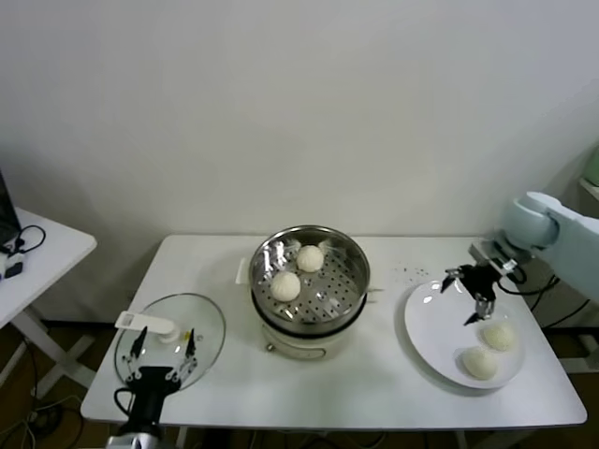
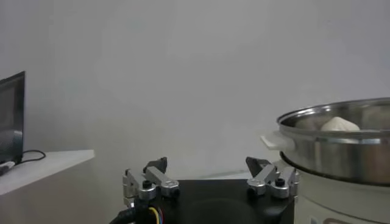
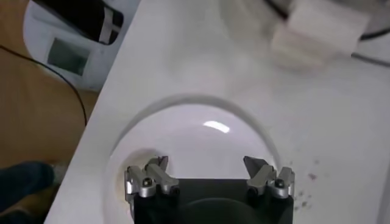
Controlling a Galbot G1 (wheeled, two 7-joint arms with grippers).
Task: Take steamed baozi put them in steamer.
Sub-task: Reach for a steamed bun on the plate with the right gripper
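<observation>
In the steamer (image 1: 309, 281) at the middle of the white table (image 1: 374, 374), two steamed baozi already sit on the perforated floor: one toward the back (image 1: 310, 257) and one nearer the front-left (image 1: 285, 285). Two more wait on the flat white plate (image 1: 426, 327) at your right, one (image 1: 499, 336) just behind the other (image 1: 479, 362), both near the plate's outer edge. By that count you are about halfway: two buns in, two left to carry across.

Your right gripper (image 1: 474, 297) hovers over the plate, just beside the nearer of the two remaining buns, with its fingers spread wide and nothing between them; the right wrist view shows the same gap above bare plate. Judging from this, the next bun is not yet grasped, and you will need to shift a little outward over it before closing.

Your left gripper (image 1: 161, 351) is parked high at the front-left of the table, over the glass lid (image 1: 201, 323) with its white handle (image 1: 145, 324). Its fingers also stand wide apart and empty; in the left wrist view it looks sideways at the steamer wall, with a bun top showing over the rim.

Between plate and steamer the tabletop carries only a scatter of dark specks. The steamer's raised rim is the one thing to lift over. A second small table (image 1: 37, 253) stands well off to your left, out of the way.
</observation>
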